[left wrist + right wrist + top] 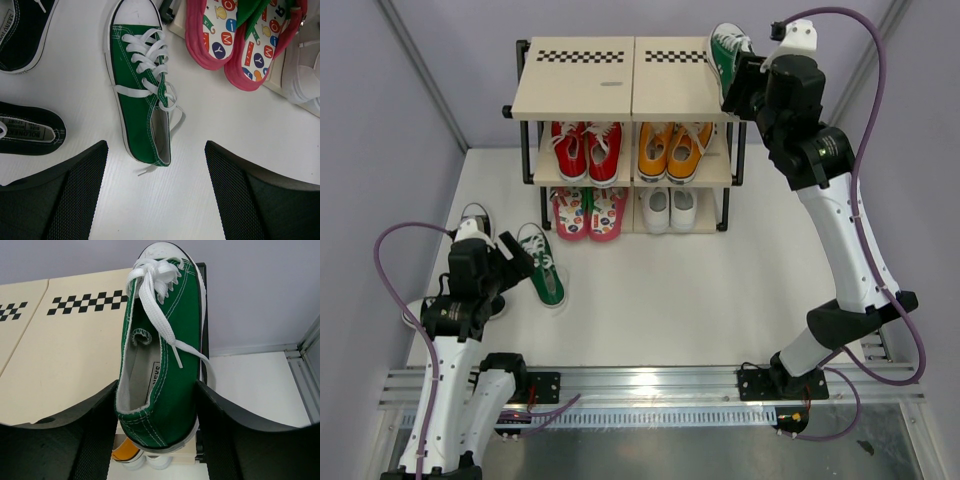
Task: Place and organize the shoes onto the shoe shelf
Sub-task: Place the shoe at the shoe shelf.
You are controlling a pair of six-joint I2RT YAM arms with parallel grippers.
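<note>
While right hand (157,407) grips green sneaker (167,360), left hand (155,147) gapes.

green sneakers (140,100), white laces; beige shelf (620,85), black-and-white checkered strips

Open left gripper (155,150) hovers over green sneaker (142,100), apparently not touching.

My right claw (156,390) has matt, mesh-textured pads (90,440); the green sneaker (170,340) between them is canvas. Ahead of my left claw (156,150), the bench (200,125) looks smooth, matt.
</note>
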